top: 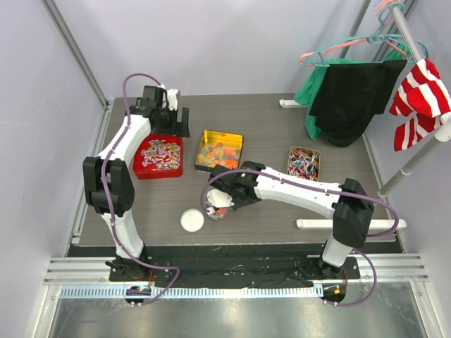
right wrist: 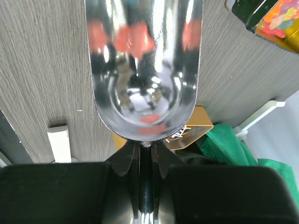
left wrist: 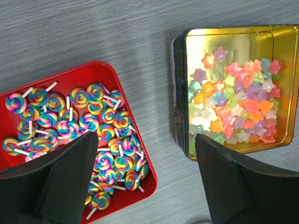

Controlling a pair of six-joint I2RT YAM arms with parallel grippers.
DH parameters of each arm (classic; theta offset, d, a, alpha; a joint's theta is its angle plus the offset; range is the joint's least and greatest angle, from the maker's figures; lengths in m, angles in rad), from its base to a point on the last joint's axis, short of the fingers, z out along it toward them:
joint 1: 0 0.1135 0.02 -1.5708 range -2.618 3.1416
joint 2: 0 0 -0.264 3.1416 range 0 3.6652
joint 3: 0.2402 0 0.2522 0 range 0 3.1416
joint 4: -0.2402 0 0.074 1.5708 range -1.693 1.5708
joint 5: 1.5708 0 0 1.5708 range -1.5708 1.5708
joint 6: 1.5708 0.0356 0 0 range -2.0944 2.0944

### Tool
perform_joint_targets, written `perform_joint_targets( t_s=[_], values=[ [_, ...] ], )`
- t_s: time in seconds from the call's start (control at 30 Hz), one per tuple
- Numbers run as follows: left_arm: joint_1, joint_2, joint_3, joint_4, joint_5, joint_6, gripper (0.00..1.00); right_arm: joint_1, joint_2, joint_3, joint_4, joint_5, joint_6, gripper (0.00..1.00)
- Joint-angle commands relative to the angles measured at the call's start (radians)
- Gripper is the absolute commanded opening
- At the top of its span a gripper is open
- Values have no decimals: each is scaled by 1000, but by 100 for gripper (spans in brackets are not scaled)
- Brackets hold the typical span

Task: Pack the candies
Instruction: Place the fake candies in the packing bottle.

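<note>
Candies lie in a gold tin beside a red lollipop tray; the left hand hovers above, fingers apart. The right hand clamps a metal scoop.

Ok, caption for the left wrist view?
Open left gripper above red tray of swirl lollipops and gold tin of star candies.

swirl lollipop candies heaped in red tray | pastel star candies piled in gold tin
</note>
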Motion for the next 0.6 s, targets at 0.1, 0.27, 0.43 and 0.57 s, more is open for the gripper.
perform_joint_targets(
  t_s=[0.1,0.27,0.43,0.57],
  values=[
    [10,-57,-18,6,44,16,88,37,37,72,-75,84,-28,1],
    [11,-64,-33,15,57,17,88,38,48,88,-79,113,-31,1],
    [13,-52,-41,15,70,13,89,42,65,102,-78,156,-39,1],
    [13,-46,-41,21,87,5,89,40,59,135,-76,153,-52,1]
  ],
)
